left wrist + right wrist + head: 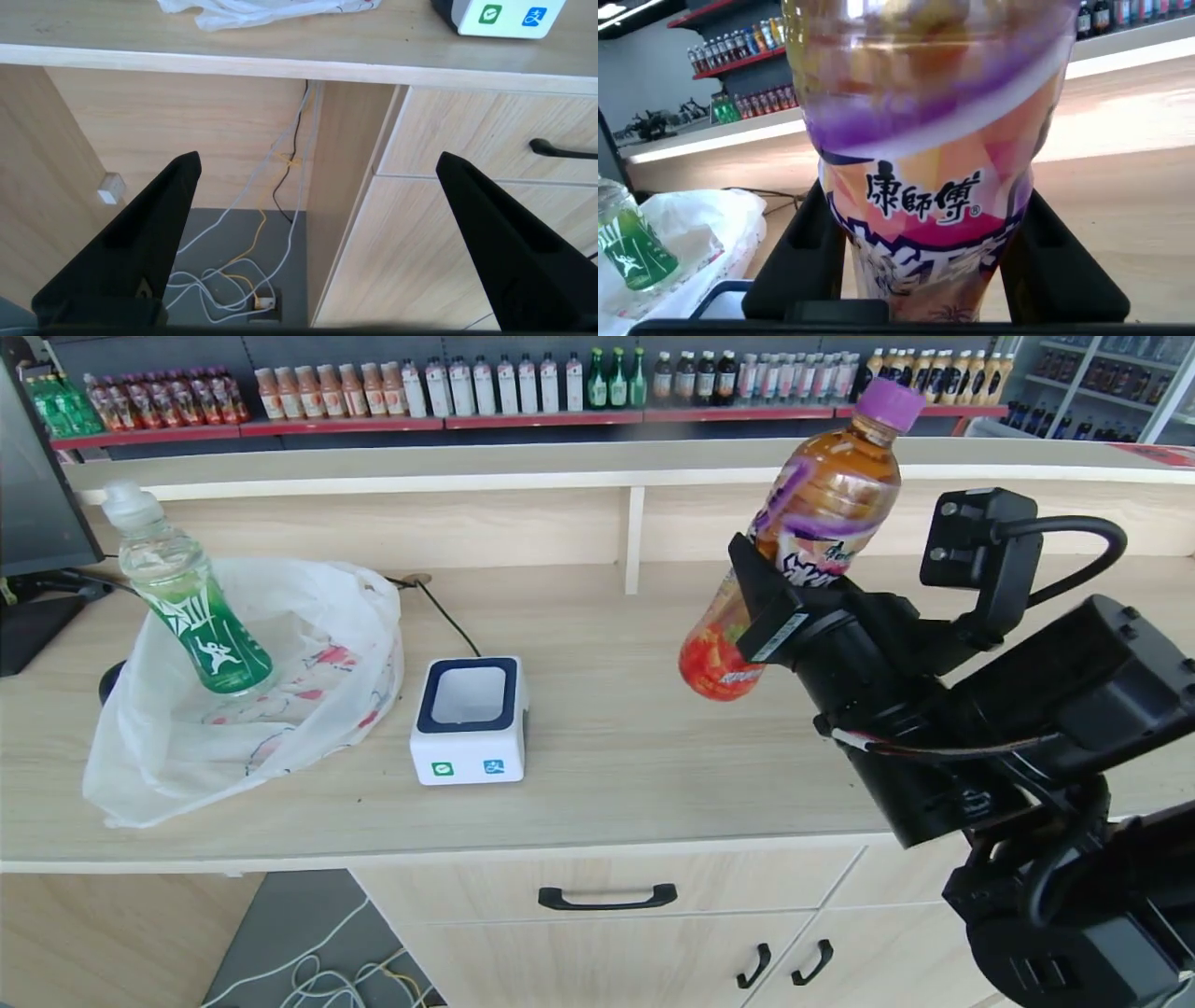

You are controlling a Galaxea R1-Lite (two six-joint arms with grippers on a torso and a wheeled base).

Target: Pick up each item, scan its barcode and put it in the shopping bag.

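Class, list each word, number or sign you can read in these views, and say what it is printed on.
Purple-capped bottle in the right gripper: brand characters on the label, not quoted here.
Scanner: one green and one blue icon, no words.
Green bottle: label print too small to read.
Shelf bottles: too small to read.

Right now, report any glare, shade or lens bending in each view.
Head view: the back ledge bows from lens distortion; highlights glint on the purple-capped bottle. Left wrist view: the recess under the counter lies in shade. Right wrist view: bright reflections streak the bottle's top.
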